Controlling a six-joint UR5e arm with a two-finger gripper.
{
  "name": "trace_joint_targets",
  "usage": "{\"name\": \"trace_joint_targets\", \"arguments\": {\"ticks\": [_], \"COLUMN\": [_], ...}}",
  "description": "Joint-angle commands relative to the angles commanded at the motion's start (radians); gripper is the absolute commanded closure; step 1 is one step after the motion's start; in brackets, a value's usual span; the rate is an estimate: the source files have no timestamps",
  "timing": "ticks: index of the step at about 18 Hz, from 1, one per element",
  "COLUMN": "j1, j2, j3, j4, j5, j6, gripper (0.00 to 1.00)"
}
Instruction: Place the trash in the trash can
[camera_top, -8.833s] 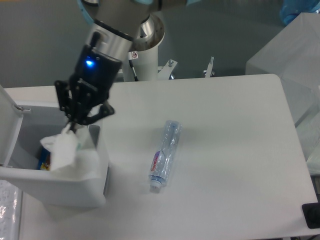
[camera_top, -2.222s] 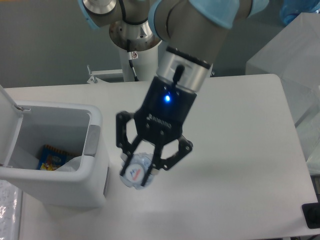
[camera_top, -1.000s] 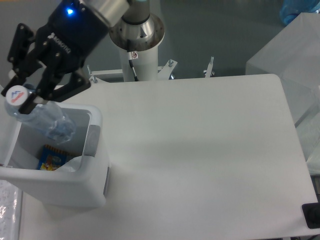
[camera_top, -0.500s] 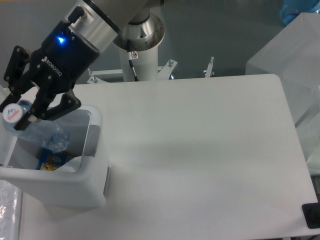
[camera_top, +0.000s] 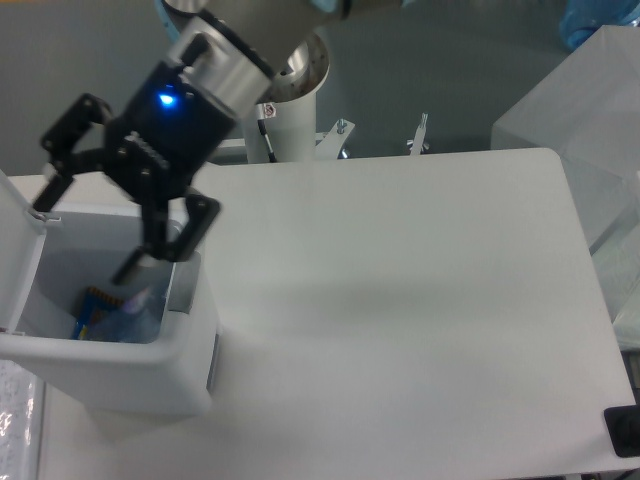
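The white trash can (camera_top: 110, 372) stands at the table's left front with its lid (camera_top: 14, 245) swung up on the left and a grey tab (camera_top: 183, 282) on its right rim. My gripper (camera_top: 84, 242) is open and empty just above the can's opening, jaws spread wide. The crushed clear bottle (camera_top: 138, 312) lies inside the can near the right wall, only partly visible. I cannot make out the crumpled wrapper; it is hidden inside the can or behind the gripper.
A blue and yellow packet (camera_top: 92, 308) lies in the can. The arm's white base column (camera_top: 292, 110) stands behind the table. A translucent box (camera_top: 585, 130) is at the right edge, and a black object (camera_top: 624, 430) is at the front right corner.
The gripper has opened and let go of the bottle, which has dropped into the can. The gripper has also shifted slightly right over the opening.
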Motion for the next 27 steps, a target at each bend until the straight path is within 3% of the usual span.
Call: {"name": "trace_joint_targets", "arguments": {"ticks": [7, 10, 15, 19, 21, 23, 25, 27], "j1": [0.190, 0.213, 0.210, 0.207, 0.204, 0.203, 0.200, 0.195], "j2": [-0.077, -0.107, -0.152, -0.173, -0.173, -0.183, -0.193, -0.209], "j3": [-0.022, -0.012, -0.061, -0.069, -0.074, -0.060, -0.029, -0.008], "j4": [-0.003, -0.003, -0.005, -0.026, -0.064, -0.159, -0.242, -0.282], "j5": [0.046, 0.165, 0.515, 0.681, 0.731, 0.813, 0.871, 0.893], "j6": [0.184, 0.251, 0.428, 0.477, 0.613, 0.711, 0.778, 0.796], "gripper": [0.00, 0.00, 0.00, 0.00, 0.00, 0.00, 0.00, 0.00]}}
